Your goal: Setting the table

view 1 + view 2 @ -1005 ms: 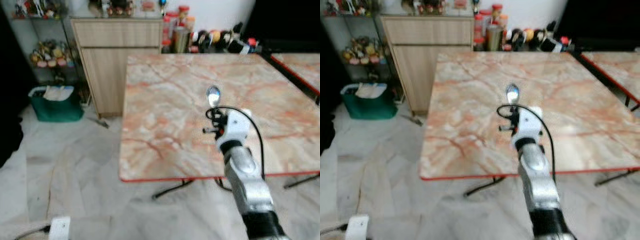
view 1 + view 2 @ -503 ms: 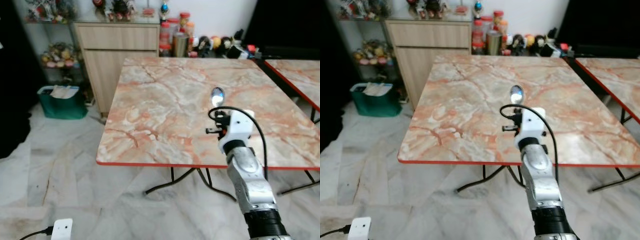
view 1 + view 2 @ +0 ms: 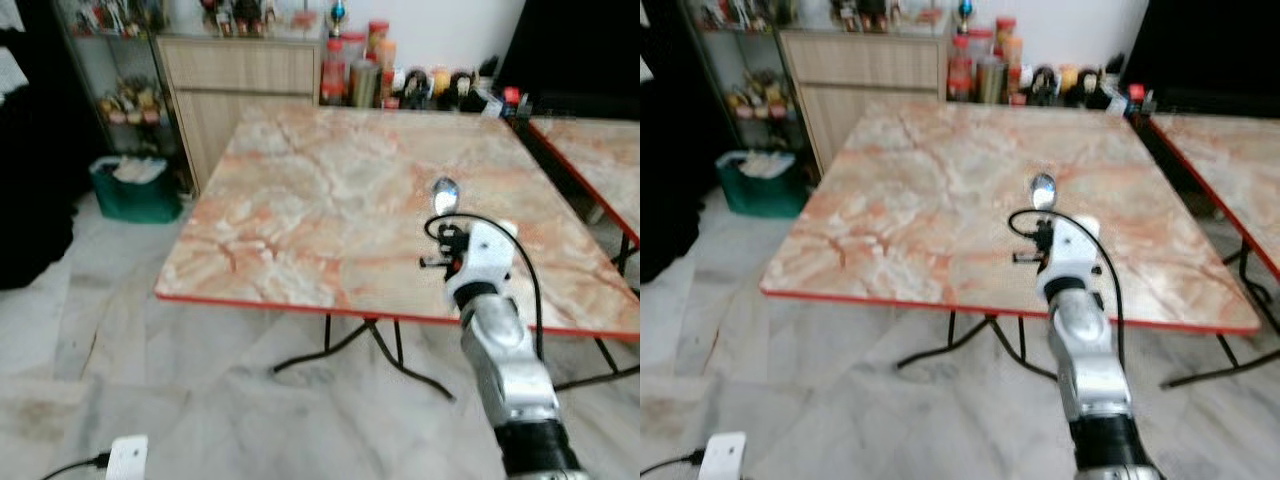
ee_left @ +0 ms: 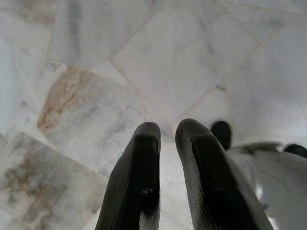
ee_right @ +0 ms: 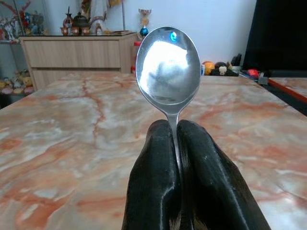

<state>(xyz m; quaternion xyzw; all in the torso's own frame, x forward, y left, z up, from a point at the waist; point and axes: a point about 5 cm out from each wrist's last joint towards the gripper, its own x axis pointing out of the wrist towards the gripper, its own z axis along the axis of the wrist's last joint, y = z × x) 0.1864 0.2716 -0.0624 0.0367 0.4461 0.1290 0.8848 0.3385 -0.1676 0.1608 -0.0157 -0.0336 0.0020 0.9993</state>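
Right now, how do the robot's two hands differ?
The right tool is raised over the marble table and pinches a spoon by its handle, bowl upward. The left tool hangs over the pale floor tiles and holds nothing. Both have two long black fingers, close together.

Marble table (image 3: 330,210) top is bare across its whole middle and near edge, bottles and jars (image 3: 400,85) crowd only the far edge by the wooden cabinet (image 3: 235,85), second table (image 3: 590,145) sits close on the right, green bin (image 3: 135,190) on floor left.
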